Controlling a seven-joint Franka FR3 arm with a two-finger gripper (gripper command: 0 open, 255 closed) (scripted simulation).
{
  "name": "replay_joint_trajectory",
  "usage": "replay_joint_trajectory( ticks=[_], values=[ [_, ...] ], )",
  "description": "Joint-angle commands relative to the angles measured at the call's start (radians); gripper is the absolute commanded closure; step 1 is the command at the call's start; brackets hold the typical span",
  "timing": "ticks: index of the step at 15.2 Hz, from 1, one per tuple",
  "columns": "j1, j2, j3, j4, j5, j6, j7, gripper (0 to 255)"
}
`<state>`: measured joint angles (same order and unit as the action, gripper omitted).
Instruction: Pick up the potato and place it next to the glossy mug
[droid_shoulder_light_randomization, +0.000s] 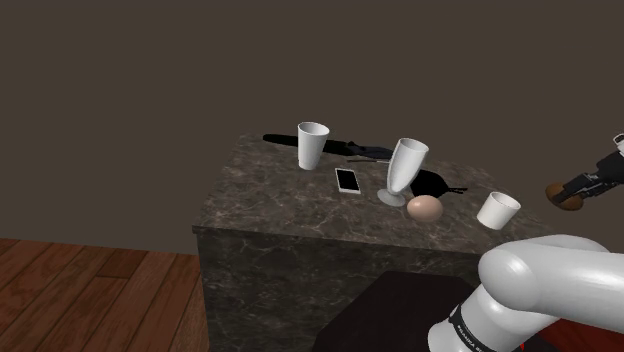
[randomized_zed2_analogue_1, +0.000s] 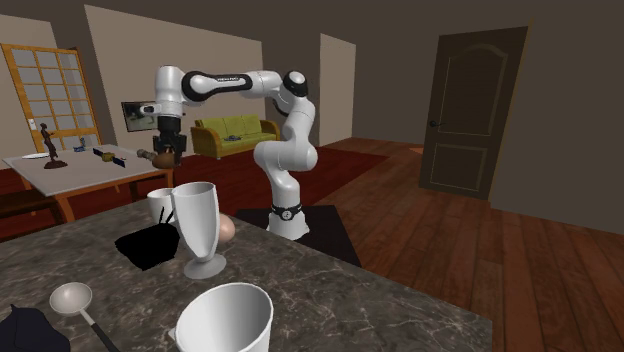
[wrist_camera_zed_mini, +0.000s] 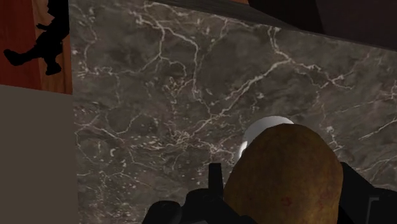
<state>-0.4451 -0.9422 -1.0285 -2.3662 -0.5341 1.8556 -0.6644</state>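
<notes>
Gripper (droid_shoulder_light_randomization: 575, 186) clamped on the potato (droid_shoulder_light_randomization: 566, 197), a brown lump pinched between both fingers, up in the air at the far right edge of the shoulder view. In the second exterior view I'm in the upper left of frame, gripper (randomized_zed2_analogue_1: 166, 143) pointing down with the potato (randomized_zed2_analogue_1: 165, 157) under it, well above the dark marble counter (randomized_zed2_analogue_1: 330, 290). In the wrist view the potato (wrist_camera_zed_mini: 283, 172) fills the gap between my fingers (wrist_camera_zed_mini: 215, 184). Its long axis seems to run along them, but the near end is hidden. I take the target to be the short white mug (droid_shoulder_light_randomization: 497, 209) at the right end of the counter in the shoulder view. From the wrist its white rim (wrist_camera_zed_mini: 264, 127) peeks out just past the potato, so the mug sits almost straight beneath my fingertips. My read is that going straight down would hit the mug, so I should shift sideways onto bare marble first. The egg (droid_shoulder_light_randomization: 424, 207) and goblet (droid_shoulder_light_randomization: 403, 170) crowd the mug's left side in the shoulder view.
</notes>
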Motion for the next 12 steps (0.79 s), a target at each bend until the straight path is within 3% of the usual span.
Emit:
replay_joint_trajectory(
  ticks=[1,12],
  values=[
    [0.001,0.001,-0.017,-0.017,-0.011,0.022,-0.001,255],
    [0.009,0.018,-0.128,-0.112,-0.082,0.155,-0.008,255]
  ],
)
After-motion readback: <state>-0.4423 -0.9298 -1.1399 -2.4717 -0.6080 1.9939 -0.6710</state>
